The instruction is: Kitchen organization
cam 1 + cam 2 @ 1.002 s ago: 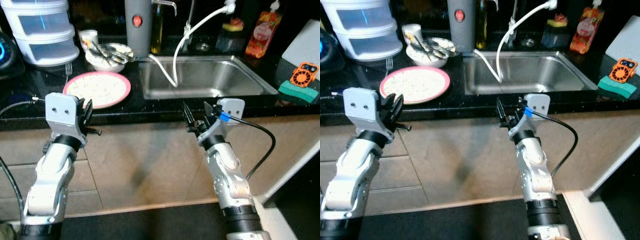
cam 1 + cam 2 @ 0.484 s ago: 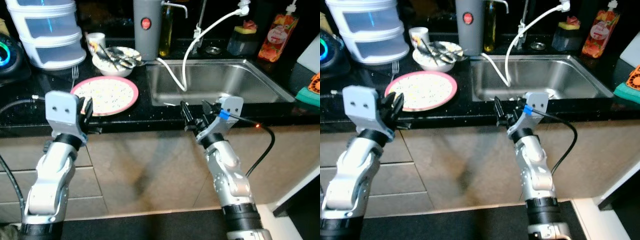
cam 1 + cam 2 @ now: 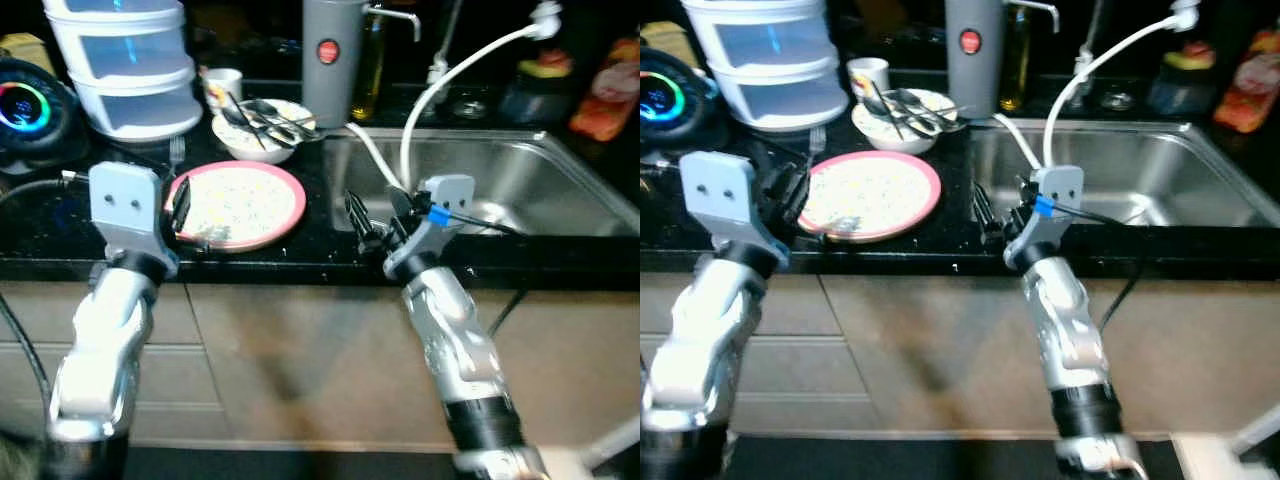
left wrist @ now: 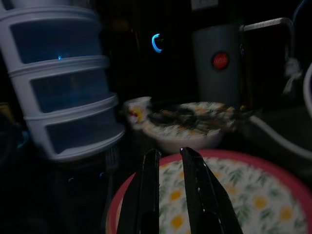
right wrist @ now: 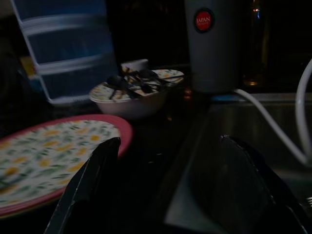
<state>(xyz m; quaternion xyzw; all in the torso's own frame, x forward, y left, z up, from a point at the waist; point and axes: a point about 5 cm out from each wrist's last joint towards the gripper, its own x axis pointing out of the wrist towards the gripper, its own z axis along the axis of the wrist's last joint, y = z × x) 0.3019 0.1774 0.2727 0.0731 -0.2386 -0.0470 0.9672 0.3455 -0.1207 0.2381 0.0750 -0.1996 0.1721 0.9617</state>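
Left eye view: black countertop (image 3: 60,225) with a pink-rimmed plate (image 3: 240,203), flower-patterned. Left gripper (image 3: 181,209) sits at the plate's near left edge, fingers close together, nothing between them. Right gripper (image 3: 372,216) is at the counter's front edge by the steel sink (image 3: 560,190), fingers spread wide, empty. Beyond the plate, a bowl (image 3: 262,132) holding a heap of cutlery, with a small cup (image 3: 222,82) just behind it. A fork (image 3: 177,152) lies beside the plate. A white hose (image 3: 440,90) arcs over the sink.

Left wrist view: the two fingers (image 4: 146,195) almost parallel, a narrow gap between, tips in line with the plate's far rim. Ahead, the bowl, stacked white drawers (image 4: 61,92), a grey canister (image 4: 218,66) with a red button.

Right wrist view: the fingers (image 5: 90,178) well apart; between them the counter edge and the sink basin; plate beside one finger.
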